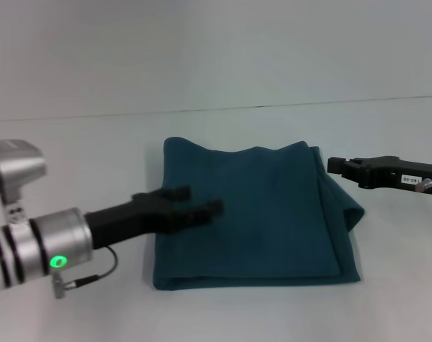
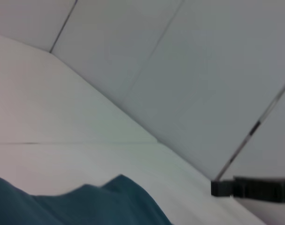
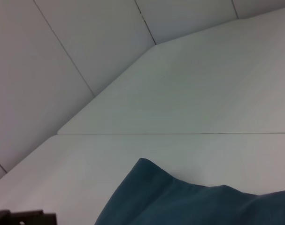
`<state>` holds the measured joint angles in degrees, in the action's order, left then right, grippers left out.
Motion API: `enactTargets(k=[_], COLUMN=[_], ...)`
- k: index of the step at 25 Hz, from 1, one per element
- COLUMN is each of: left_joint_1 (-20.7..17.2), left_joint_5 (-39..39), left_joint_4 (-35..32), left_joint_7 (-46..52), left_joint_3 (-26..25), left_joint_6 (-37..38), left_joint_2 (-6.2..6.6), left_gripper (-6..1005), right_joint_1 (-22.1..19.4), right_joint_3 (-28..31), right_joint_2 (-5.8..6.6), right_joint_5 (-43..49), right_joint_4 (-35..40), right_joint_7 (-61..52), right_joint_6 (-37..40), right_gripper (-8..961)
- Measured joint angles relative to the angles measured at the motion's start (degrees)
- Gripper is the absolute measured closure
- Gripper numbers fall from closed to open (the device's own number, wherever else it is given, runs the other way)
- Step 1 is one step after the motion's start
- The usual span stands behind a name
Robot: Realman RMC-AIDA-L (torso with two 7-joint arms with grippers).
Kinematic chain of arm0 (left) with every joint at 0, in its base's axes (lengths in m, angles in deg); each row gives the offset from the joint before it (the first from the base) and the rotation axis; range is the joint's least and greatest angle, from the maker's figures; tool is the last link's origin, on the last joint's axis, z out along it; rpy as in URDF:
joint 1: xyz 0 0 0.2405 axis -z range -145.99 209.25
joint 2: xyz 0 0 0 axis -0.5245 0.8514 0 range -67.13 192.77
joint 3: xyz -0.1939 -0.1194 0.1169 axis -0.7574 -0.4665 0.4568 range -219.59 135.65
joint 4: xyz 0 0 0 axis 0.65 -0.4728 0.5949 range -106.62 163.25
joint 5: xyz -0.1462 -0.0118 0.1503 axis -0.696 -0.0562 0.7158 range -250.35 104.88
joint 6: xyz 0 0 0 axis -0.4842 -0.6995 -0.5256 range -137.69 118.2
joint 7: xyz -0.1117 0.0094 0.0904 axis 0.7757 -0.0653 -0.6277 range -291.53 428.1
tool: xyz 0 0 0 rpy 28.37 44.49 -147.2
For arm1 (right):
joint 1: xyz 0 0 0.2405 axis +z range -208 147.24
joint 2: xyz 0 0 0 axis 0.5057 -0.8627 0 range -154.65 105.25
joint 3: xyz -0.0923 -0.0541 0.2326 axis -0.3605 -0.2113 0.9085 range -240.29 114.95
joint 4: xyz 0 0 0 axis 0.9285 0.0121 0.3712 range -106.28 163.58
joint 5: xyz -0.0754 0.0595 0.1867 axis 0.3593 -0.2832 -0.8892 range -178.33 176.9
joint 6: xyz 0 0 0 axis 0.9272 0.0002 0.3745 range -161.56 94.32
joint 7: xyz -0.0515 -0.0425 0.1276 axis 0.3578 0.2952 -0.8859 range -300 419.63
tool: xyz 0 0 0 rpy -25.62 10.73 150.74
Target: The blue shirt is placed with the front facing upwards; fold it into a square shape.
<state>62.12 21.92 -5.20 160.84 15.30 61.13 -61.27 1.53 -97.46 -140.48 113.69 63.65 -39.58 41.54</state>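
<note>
**Shirt folded near-square, both arms at its sides**

Blue shirt (image 1: 251, 214) flat on white table (image 1: 80, 142), already a compact block, lettering hidden. Left gripper (image 1: 201, 206) over shirt's left part, fingers wide apart, holding nothing. Right gripper (image 1: 338, 167) just off the right edge, near far corner; finger state cannot tell. Loose layers bulge on right side, so right arm probably nearer for any tidying.

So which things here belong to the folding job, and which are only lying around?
Belongs to the job:
- the blue shirt, already folded into a rough square
- the left hand, over the shirt's left part
- the right hand, beside the shirt's right edge

Only lying around:
- nothing else; only the white table under the shirt
</note>
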Motion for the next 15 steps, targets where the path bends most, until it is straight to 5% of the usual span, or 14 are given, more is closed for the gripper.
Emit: enactTargets(k=[7,15], left_joint_1=[6.0,6.9], left_joint_5=[-0.2,-0.4], left_joint_4=[9.4,11.6], left_joint_7=[-4.5,-4.4], left_joint_3=[4.4,6.6], left_joint_6=[-7.0,-11.3], left_joint_2=[-0.42,-0.58], left_gripper=[77,77], right_joint_1=[0.2,0.4], right_joint_3=[0.0,0.0], right_joint_2=[-0.03,0.0], right_joint_5=[0.0,0.0], right_joint_4=[0.0,-0.1], right_joint_7=[-0.3,-0.4], right_joint_6=[0.1,-0.2], right_gripper=[954,954])
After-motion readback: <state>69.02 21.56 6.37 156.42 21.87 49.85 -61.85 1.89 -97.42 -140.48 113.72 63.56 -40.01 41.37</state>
